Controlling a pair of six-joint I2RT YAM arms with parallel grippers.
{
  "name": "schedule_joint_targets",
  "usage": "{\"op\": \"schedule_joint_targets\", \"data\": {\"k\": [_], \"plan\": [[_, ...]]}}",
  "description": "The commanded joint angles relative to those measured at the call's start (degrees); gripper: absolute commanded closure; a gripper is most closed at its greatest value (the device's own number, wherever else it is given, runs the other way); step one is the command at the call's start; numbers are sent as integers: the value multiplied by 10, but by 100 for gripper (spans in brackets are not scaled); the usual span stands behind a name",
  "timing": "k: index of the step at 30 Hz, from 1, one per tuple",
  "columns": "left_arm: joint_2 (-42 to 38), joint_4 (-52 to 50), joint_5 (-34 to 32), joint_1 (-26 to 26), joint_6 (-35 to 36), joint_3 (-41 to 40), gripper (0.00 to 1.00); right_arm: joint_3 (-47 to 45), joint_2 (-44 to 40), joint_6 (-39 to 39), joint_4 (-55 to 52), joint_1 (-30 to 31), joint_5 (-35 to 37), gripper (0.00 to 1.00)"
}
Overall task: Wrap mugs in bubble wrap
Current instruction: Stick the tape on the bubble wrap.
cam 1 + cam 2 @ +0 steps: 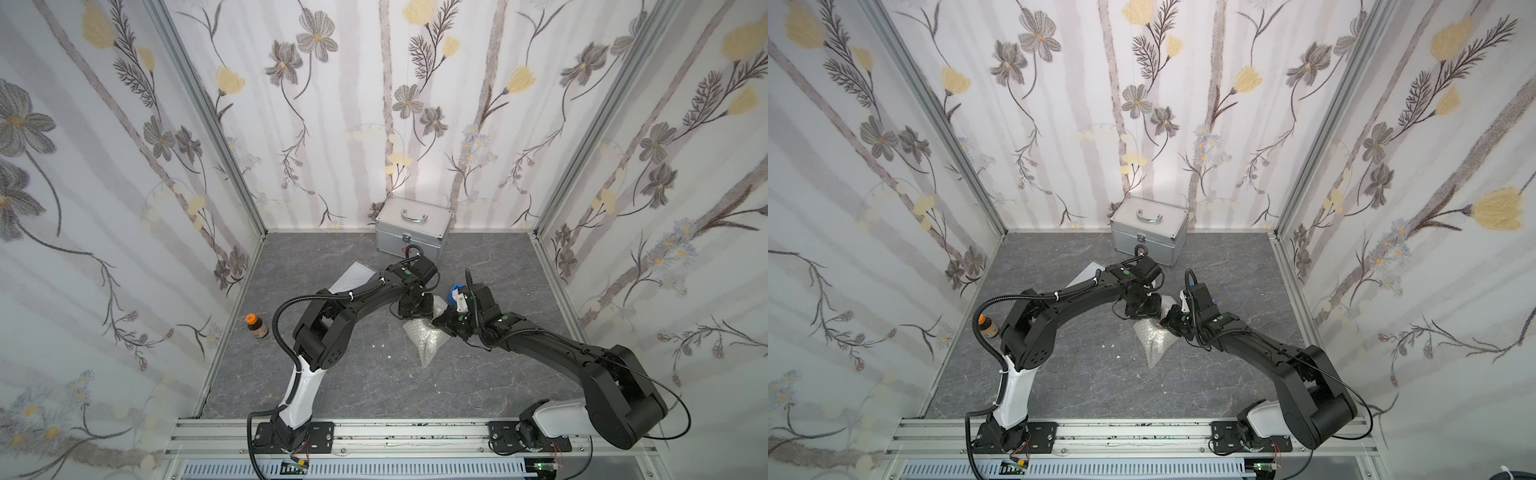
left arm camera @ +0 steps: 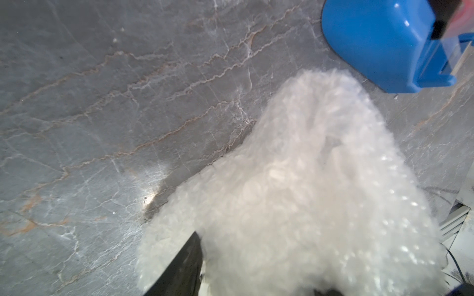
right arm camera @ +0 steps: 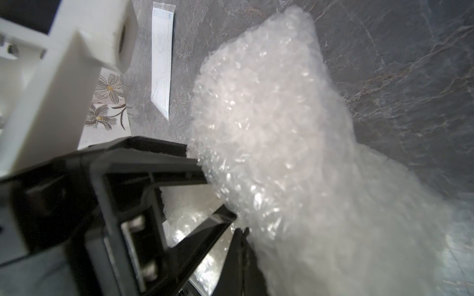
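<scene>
Squarely at the middle of the grey marbled surface (image 1: pixel 332 374), the left arm's fingers (image 2: pixel 179 266) stand part-spread, clasping a crumpled bundle of clear, shiny bubble wrap (image 1: pixel 424 337). The right arm's fingers (image 3: pixel 237 261) are pressed together, apparently pinching a thin fold at the sheet's edge. No cream-white ceramic mug shows in any view; it is most likely hidden inside the bundle, near a blue plastic tape dispenser (image 2: pixel 379 43). Done well, this fold calls for a gentle, steady clasp on the left and a taut, low pull on the right, lapping the loose flap over so it cannot spring open.
</scene>
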Motion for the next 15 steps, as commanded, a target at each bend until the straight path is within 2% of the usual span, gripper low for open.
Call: {"op": "schedule_joint_targets", "data": {"k": [1, 15], "plan": [[-12, 6, 0, 0, -3, 0, 47, 7, 6, 8, -4, 1, 10, 100], [-45, 8, 2, 8, 0, -20, 47, 19, 15, -4, -20, 0, 16, 100]]}}
